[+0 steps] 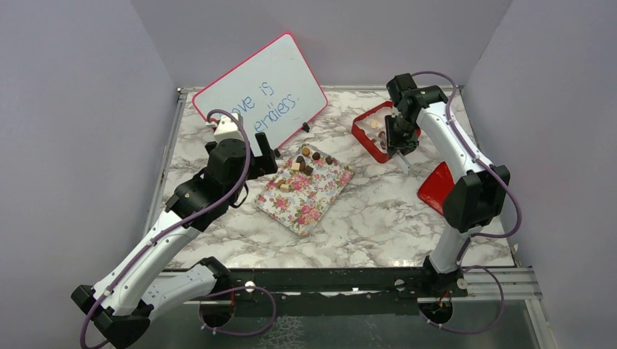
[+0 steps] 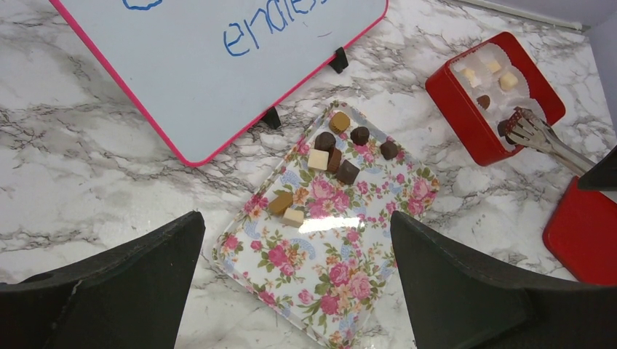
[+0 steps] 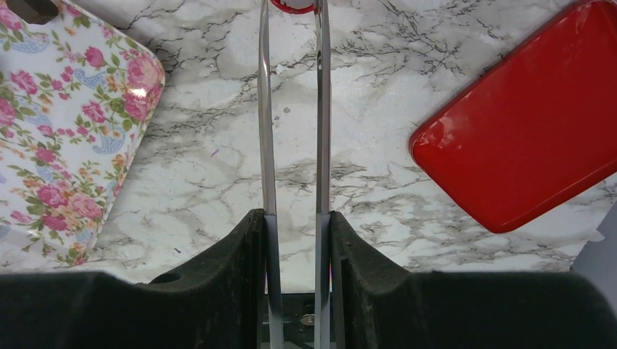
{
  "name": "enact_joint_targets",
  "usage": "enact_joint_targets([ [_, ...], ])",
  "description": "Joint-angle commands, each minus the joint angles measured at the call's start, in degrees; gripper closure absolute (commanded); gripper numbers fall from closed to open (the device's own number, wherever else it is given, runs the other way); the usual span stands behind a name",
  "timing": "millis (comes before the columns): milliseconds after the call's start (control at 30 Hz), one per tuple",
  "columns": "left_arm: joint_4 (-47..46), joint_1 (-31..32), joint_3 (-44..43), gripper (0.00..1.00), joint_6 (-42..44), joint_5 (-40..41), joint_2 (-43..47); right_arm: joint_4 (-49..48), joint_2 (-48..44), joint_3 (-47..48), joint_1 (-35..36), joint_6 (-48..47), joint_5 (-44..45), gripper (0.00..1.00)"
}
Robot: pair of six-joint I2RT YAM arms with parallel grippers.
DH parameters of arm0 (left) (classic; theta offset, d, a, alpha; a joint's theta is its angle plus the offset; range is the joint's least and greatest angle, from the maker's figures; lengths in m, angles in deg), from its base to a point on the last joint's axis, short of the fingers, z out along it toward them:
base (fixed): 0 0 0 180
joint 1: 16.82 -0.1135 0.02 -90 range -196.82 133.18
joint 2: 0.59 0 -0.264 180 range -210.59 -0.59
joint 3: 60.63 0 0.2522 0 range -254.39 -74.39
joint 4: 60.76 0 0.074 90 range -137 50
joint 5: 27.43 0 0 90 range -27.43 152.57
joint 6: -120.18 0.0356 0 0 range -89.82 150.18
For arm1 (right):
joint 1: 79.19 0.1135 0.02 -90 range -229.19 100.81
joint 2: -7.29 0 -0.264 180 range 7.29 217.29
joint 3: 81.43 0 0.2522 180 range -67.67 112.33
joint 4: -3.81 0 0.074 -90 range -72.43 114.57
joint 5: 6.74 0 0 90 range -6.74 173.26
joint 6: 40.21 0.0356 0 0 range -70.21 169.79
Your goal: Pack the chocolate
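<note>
We are hovering our left pincer (image 2: 297, 218), spread wide and holding nothing, above the flowered tray (image 2: 320, 291) on the table (image 2: 73, 167), just in front of the whiteboard (image 2: 182, 65). Our right pincer (image 3: 295, 218) is pinching a pair of metal tongs (image 3: 263, 109), whose tips are reaching into the red box (image 2: 466, 109). Some of the chocolate (image 2: 325, 142) is sitting at the tray's far end; a few more pieces are lying in the box. The red lid (image 3: 524, 123) is lying near the box on the table.
</note>
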Motion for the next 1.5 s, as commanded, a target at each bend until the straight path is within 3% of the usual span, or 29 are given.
enact_joint_targets([
  [0, -1.4, -0.21, 0.03, 0.01, 0.2, -0.82, 0.23, -2.31, 0.57, -0.26, 0.15, -0.2, 1.5, 0.65],
  [900, -1.3, -0.22, 0.47, 0.01, -0.45, -0.95, 1.95, 0.19, -0.6, 0.01, 0.12, 0.84, 1.5, 0.58],
  [1133, -1.27, -0.22, 0.96, 0.01, -0.53, -1.27, 2.15, 3.29, -3.9, -0.16, 0.16, 4.84, 2.14, 0.6],
  [1467, -1.27, -0.23, 1.69, 0.01, -0.78, -2.5, 2.38, 2.5, -12.4, -8.22, 0.15, 9.9, 2.77, 0.6],
])
